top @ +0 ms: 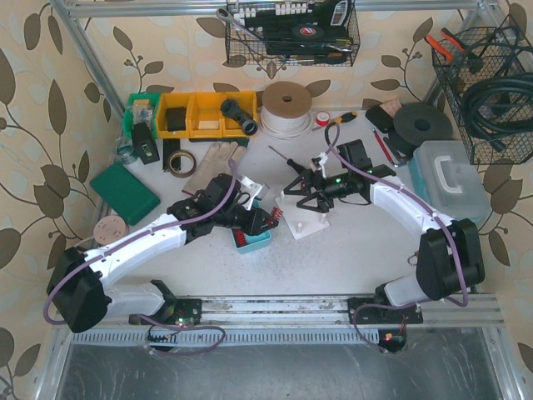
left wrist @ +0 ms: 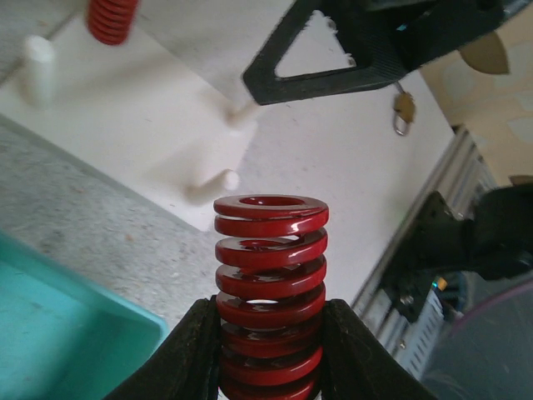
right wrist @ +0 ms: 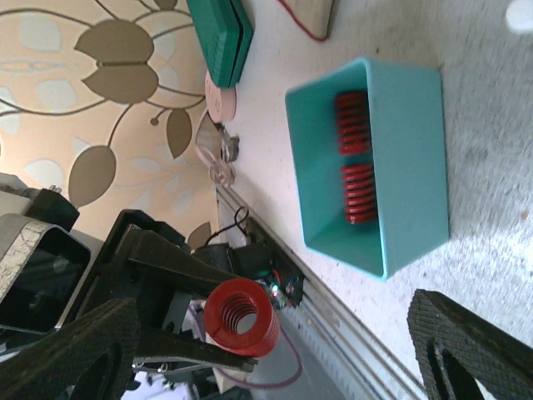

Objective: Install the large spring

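Leaf-patterned wallpaper closes in a pale, speckled worktop [top: 350, 258]. Near its middle stands a white peg block [top: 306, 223]. Just beside the block, toward the near-left corner, is a teal tray [top: 252, 244] with two red springs [right wrist: 351, 123] lying end to end inside. The left jaws are clamped on the lower coils of the large spring [left wrist: 271, 267]. This red coil is held off the surface between the tray and the block, its open end aimed toward the block's bare pegs [left wrist: 223, 179]. Another red spring [left wrist: 112, 18] stands farther back on the block. The right jaws are spread wide apart with nothing between them, over the block on the side nearer the right edge.
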